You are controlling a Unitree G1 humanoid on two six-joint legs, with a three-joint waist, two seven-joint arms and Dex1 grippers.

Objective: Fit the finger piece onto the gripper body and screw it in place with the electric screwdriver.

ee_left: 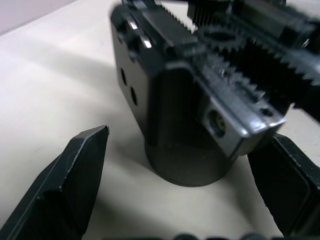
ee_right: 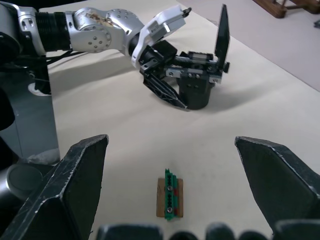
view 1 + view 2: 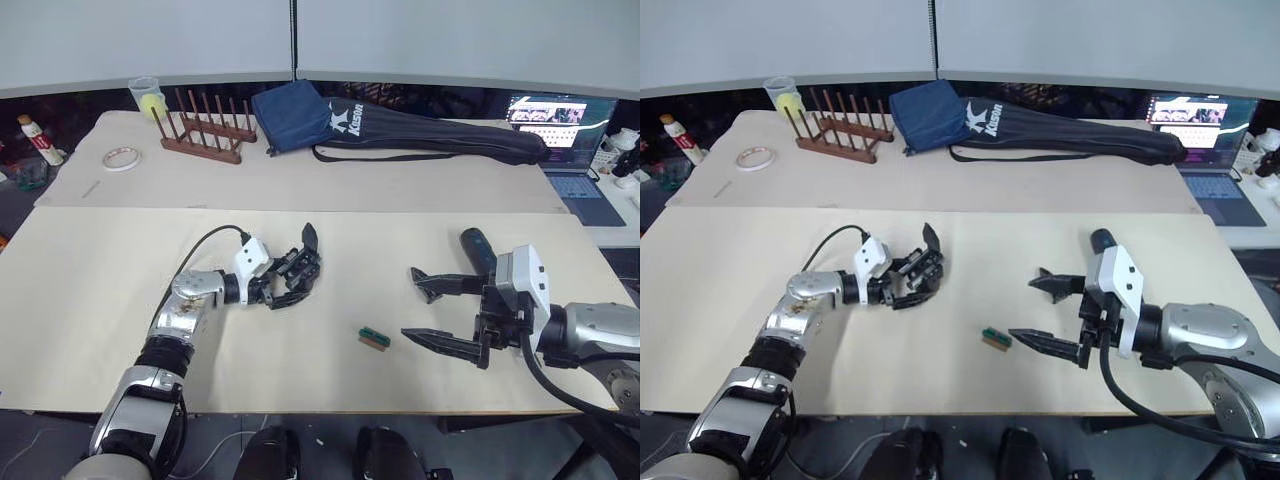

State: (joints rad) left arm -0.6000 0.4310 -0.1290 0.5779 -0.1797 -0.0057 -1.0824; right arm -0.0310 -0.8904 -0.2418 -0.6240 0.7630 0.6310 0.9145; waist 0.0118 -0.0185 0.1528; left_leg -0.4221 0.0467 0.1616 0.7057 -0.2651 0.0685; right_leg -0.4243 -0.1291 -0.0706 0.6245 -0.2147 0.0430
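I have the left gripper (image 3: 290, 280) at the gripper body (image 2: 196, 82), which stands on the table (image 3: 90, 290) left of centre; its fingers are spread on both sides of the round base and I cannot tell if they already press it. The body looks rigid and rather heavy for its size, with toothed rails on top, so I would hold it low at the smooth base, not at the upright pointed finger. My right gripper (image 3: 447, 315) is wide open and empty, with the small green-and-red piece (image 2: 169, 197) at its 9 o'clock. The electric screwdriver (image 3: 477, 248) lies behind it, about 12 o'clock; it looks smooth and may roll, so I would grip it at mid-barrel.
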